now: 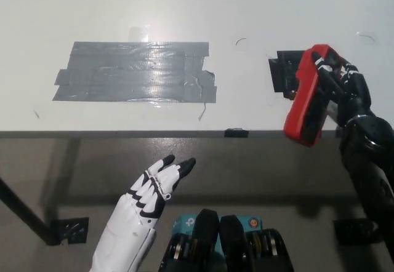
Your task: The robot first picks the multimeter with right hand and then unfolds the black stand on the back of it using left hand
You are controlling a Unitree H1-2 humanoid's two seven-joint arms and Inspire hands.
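right hand (342,86) grips red multimeter (308,96) at table (258,13) edge.

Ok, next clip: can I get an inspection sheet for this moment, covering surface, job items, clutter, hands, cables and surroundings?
Surface: white table, with a patch of grey tape stuck near its front edge.
Job items: red multimeter held on edge at the table's right front edge; the stand on its back cannot be seen.
Clutter: small black piece on the table behind the multimeter; a few faint marks on the tabletop.
Hands: black right hand shut on the multimeter; white left hand below the table edge, fingers extended, holding nothing.
Cables: nothing seen.
Surroundings: grey floor in front of the table, a dark table leg at lower left.
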